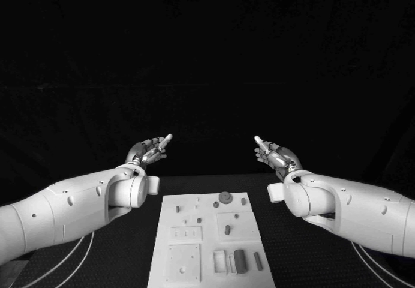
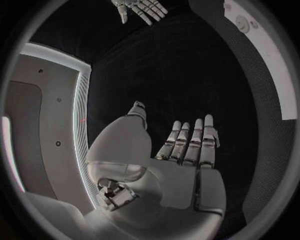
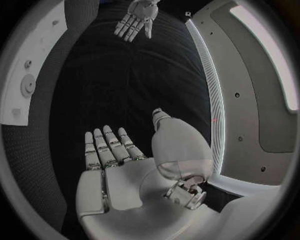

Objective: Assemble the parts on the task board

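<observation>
The white task board [image 1: 211,240] lies in the middle of the black table, with small grey parts on it: a round part [image 1: 225,196] near the far end and cylinders lying [image 1: 240,261] near the front. My left hand [image 1: 149,150] is raised above the table beyond the board's far left corner, fingers straight and apart, holding nothing. My right hand [image 1: 276,154] mirrors it beyond the far right corner, also empty. The left wrist view shows my left hand [image 2: 181,150] flat and the right hand [image 2: 139,8] far off. The right wrist view shows my right hand [image 3: 119,155] flat and the board's edge [image 3: 22,85].
The black table [image 1: 294,252] runs either side of the board. My two white forearms [image 1: 69,207] [image 1: 354,210] hang over the table's left and right parts. Pale cables [image 1: 60,261] curve near the front left.
</observation>
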You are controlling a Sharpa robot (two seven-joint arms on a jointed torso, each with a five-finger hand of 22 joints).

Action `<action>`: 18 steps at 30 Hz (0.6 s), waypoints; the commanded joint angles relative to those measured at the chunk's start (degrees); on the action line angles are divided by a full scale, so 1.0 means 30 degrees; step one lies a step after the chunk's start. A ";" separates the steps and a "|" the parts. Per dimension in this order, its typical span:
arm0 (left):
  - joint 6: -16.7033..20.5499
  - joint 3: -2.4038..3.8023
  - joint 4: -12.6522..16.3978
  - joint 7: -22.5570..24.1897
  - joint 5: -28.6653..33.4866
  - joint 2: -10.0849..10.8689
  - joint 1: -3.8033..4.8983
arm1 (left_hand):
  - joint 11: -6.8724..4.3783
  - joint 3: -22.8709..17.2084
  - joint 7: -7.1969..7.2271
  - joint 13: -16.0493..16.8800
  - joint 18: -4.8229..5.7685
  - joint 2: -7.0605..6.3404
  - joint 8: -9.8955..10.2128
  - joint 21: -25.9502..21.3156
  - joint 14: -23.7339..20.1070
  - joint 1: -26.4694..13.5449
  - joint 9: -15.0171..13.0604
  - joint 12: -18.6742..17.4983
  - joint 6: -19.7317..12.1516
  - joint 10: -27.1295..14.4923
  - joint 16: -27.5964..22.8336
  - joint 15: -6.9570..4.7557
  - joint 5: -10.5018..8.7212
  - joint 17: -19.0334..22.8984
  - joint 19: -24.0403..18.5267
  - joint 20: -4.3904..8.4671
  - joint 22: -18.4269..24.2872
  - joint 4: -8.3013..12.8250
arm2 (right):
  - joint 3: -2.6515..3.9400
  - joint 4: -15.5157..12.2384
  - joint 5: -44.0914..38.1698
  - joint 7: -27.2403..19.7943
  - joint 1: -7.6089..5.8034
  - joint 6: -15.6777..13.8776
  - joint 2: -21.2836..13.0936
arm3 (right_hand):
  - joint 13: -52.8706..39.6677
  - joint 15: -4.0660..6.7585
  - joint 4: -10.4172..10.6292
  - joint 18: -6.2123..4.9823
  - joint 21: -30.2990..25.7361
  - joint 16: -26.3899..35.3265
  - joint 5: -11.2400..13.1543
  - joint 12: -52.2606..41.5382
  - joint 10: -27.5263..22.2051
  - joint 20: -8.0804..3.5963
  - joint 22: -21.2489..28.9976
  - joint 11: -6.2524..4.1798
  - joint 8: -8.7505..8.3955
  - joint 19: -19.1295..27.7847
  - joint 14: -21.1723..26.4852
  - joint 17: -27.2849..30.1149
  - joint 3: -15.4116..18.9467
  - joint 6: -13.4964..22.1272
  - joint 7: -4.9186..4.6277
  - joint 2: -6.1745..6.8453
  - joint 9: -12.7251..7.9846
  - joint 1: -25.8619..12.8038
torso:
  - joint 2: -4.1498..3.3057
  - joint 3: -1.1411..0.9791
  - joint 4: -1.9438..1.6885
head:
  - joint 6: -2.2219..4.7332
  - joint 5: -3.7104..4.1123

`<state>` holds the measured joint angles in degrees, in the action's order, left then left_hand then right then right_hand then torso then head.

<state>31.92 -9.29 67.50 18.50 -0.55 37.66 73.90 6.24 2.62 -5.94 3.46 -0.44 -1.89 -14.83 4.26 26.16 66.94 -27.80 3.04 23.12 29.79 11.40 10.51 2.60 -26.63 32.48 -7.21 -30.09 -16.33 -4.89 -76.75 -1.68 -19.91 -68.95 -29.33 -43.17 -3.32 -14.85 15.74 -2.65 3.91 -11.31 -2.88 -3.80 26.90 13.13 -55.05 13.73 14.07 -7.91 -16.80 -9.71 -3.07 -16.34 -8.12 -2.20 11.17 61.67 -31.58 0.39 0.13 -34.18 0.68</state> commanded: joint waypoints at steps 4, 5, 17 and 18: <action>-0.3641 -0.0567 -0.1623 -0.2657 -0.0578 -0.0551 0.0951 | 0.0062 -0.0061 -0.0096 0.0082 0.0145 0.0009 -0.0175 0.0148 0.0502 0.0569 -0.0214 0.0189 0.0224 0.0565 0.0320 0.0208 0.0092 -0.0268 0.0346 -0.0006 -0.0293 -0.0185 | -0.0499 0.1668 -0.1386 0.3272 -0.1056 0.6064 0.0217 | -0.0254 -0.0169 -0.0850 -0.0388 0.0618 -0.1125 -0.0134 -0.0522 0.1990 0.0127 -0.3574 0.0264 0.1008 -0.1146 -0.1323 -0.0795 0.0888 -0.1013 -0.2208 -0.0041 0.0765 0.4455 | 0.0001 -0.0002 -0.0001 | -0.0003 -0.0002; -0.3702 -0.0596 -0.1695 -0.2705 -0.0584 -0.0575 0.0995 | 0.0077 -0.0071 -0.0116 0.0093 0.0145 0.0010 -0.0187 0.0168 0.0550 0.0584 -0.0217 0.0204 0.0240 0.0647 0.0355 0.0211 0.0092 -0.0279 0.0379 0.0012 -0.0308 -0.0185 | -0.0535 0.1770 -0.1420 0.3379 -0.1123 0.6250 0.0229 | -0.0277 -0.0166 -0.0926 -0.0450 0.0699 -0.1331 -0.0138 -0.0597 0.2248 0.0123 -0.4118 0.0278 0.1142 -0.1402 -0.1612 -0.0939 0.0944 -0.1177 -0.2230 0.0016 0.0863 0.4689 | 0.0001 -0.0002 -0.0001 | -0.0003 -0.0002; -0.5136 -0.0851 -0.1297 -0.3118 -0.1993 0.0151 0.1114 | 0.1323 -0.2300 -0.1924 0.1138 -0.1276 -0.0526 -0.1905 0.2423 0.7071 0.5322 -0.0603 0.2547 0.4172 0.6729 0.3776 -0.0414 0.0214 -0.1732 0.5033 0.1082 -0.1274 -0.0078 | -0.0851 0.4149 -1.4154 0.4699 -0.1659 0.5515 0.1082 | -0.0621 0.0268 -0.1995 -0.2279 0.1304 -0.3926 -0.0169 -0.2193 0.6774 -0.0098 -0.6185 -0.0115 0.3268 -0.6655 -0.6569 -0.2316 0.0743 -0.5283 -0.2152 0.0779 0.2095 0.8925 | -0.0024 0.0057 -0.0029 | -0.0527 -0.0198; -0.5376 -0.0858 -0.1202 -0.3171 -0.2163 0.0249 0.1114 | 0.1347 -0.2746 -0.2068 0.1355 -0.1408 -0.0502 -0.2149 0.2728 0.7865 0.5990 -0.0618 0.3009 0.4887 0.7719 0.4169 -0.0753 0.0270 -0.1970 0.5710 0.1282 -0.1389 -0.0011 | -0.0849 0.4266 -1.5729 0.4677 -0.1659 0.5672 0.1141 | -0.0620 0.0337 -0.2018 -0.2377 0.1220 -0.3957 -0.0177 -0.2255 0.7126 -0.0088 -0.6057 -0.0232 0.3356 -0.6889 -0.6773 -0.2330 0.0410 -0.5618 -0.2133 0.0864 0.2132 0.9261 | -0.0039 0.0032 -0.0042 | -0.0537 -0.0197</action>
<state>20.00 -11.92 63.40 10.20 -3.74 38.51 77.17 10.15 -5.38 -10.06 7.45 -3.65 -3.37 -21.19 12.30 49.07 84.49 -29.63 11.88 37.45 52.48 23.56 8.36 3.27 -32.33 49.21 -3.53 -34.19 -16.41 -7.47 -64.29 -24.79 -7.92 -73.94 -11.67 -39.82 -4.74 -15.11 10.95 -6.63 7.10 -20.32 -3.11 -8.48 41.26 12.98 -72.55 14.24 21.73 -21.67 -30.85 -15.24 -0.05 -27.48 -8.99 -0.81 16.25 82.88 -31.62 0.52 0.07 -35.43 0.17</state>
